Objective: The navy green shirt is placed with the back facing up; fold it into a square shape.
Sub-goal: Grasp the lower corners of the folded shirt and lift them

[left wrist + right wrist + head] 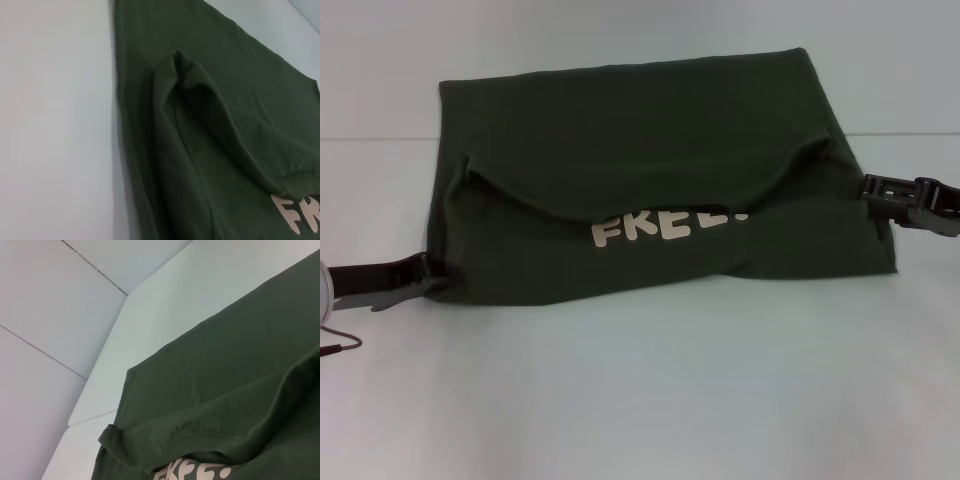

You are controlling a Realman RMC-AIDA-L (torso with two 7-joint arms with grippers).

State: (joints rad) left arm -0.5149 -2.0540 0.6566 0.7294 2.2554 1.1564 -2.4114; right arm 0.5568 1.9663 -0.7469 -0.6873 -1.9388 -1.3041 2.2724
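Observation:
The navy green shirt (650, 150) lies on the white table, folded into a wide rectangle. A plain flap is folded down over its near half and partly covers the cream letters "FREE" (665, 225). My left gripper (430, 275) is at the shirt's near left corner, touching its edge. My right gripper (872, 190) is at the shirt's right edge, about mid-height. The left wrist view shows the flap's rolled left end (185, 70) and part of the letters (297, 215). The right wrist view shows the flap's fold (210, 420) above the letters (192, 472).
The white table (640, 390) stretches out in front of the shirt. Its far edge meets a pale wall (380, 60) just behind the shirt. A thin dark cable (340, 345) hangs by my left arm at the left edge.

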